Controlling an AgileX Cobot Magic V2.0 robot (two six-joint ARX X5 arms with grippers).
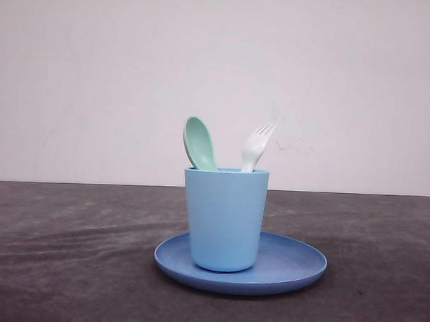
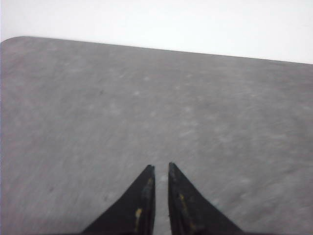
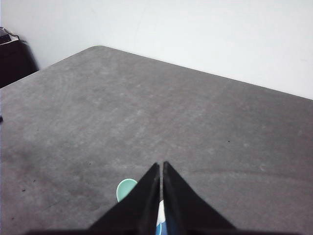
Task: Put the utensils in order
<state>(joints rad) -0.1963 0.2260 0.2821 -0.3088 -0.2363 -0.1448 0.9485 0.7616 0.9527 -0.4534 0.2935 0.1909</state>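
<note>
**Both utensils stand in the cup; both grippers are pressed nearly together and hold nothing**

Your left gripper [image 2: 159, 169], seen from its own wrist camera, has its two dark pointed fingers [image 2: 142, 200] drawn close, with only a thin slit between the tips. Nothing sits in that slit. Bare grey table [image 2: 146, 98] lies below it.

Your right gripper [image 3: 161, 166], in the right wrist view, is closed tighter, its tips almost meeting, and it pinches nothing. Just beside one finger you can see a small rounded patch of the mint-green spoon [image 3: 125, 188], and a sliver of white and blue shows through the narrow gap lower down. The fingers touch none of these.

In the front view, a light blue cup [image 1: 224, 218] stands upright on a blue round plate [image 1: 296, 268], set left of the plate's middle, on the dark grey table. The spoon's bowl [image 1: 199, 142] rises above the cup's rim on the left. A white four-tined fork [image 1: 256, 145] rises on the right, tines up, leaning right.

No brand, label or writing can be read on anything.
</note>
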